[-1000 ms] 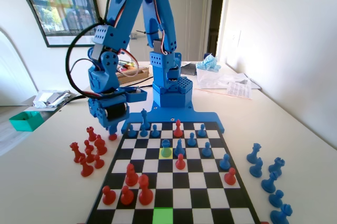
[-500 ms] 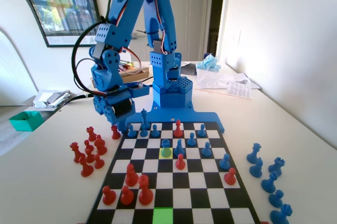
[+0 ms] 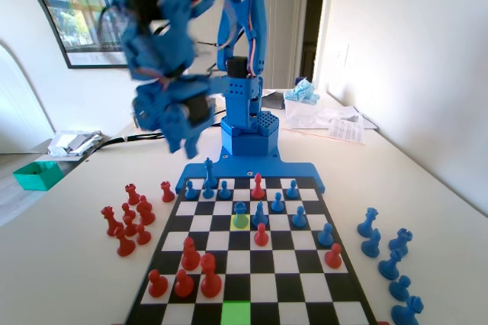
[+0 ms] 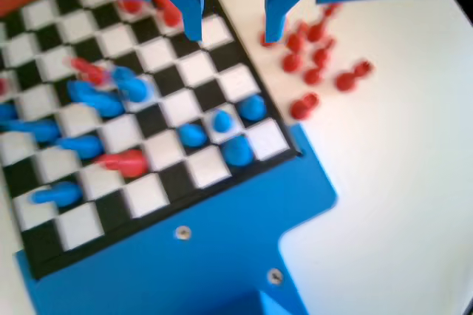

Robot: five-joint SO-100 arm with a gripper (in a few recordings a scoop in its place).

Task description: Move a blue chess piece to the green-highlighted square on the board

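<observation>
The board [image 3: 293, 285] lies in front of the blue arm. A small blue chess piece [image 3: 241, 214], a rook, stands on a pale yellow-lime square in the third row from the arm. The green-highlighted square [image 3: 236, 313] lies bare at the board's near edge. My gripper [image 3: 187, 142] hangs blurred in the air above the table by the board's far left corner. In the wrist view the gripper [image 4: 233, 32] is open with nothing between its jaws, and several blurred blue pieces [image 4: 222, 119] stand on the board [image 4: 214, 163] below.
A cluster of red pieces [image 3: 128, 218] stands on the table left of the board, one red piece [image 3: 167, 191] nearest the far corner. Several blue pieces [image 3: 389, 260] stand to the right. Red pawns [image 3: 191, 268] occupy the near left squares. A green box [image 3: 36, 175] sits far left.
The gripper rose from the table at the board's far left corner and swung up and right. A red piece stays standing where it was.
</observation>
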